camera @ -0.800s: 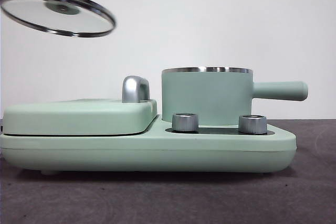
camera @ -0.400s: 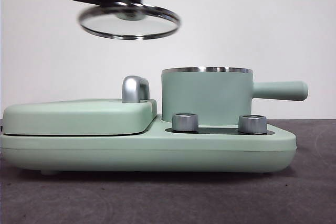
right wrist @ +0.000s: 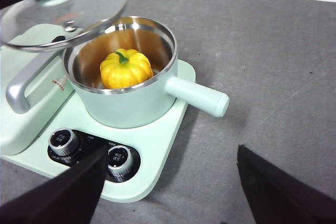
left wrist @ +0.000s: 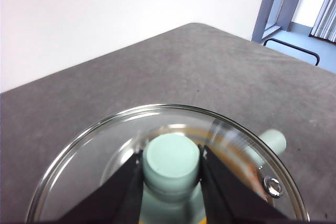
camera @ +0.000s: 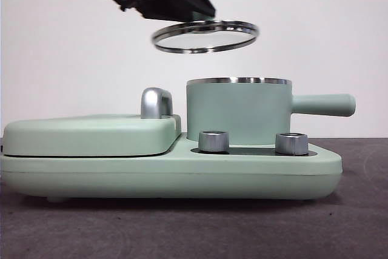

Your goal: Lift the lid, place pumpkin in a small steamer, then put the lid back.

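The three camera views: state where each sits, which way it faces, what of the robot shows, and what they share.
Front view: low at table height, facing level across the mint-green cylindrical steamer pot; a dark arm holds the steel-rimmed clear glass lid above it.
Left wrist view: on the left arm, looking down past the left gripper clamping the lid's knob.
Right wrist view: high beside the appliance, looking down at the ribbed yellow pumpkin inside the pot; open right gripper.
Shared: the lid.

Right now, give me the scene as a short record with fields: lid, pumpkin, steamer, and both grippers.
lid: in the air, above and partly over the steamer, not seated
pumpkin: inside the steamer
steamer: on the cooker base, uncovered
left gripper: shut on the lid's knob
right gripper: open, holding nothing, back from the steamer
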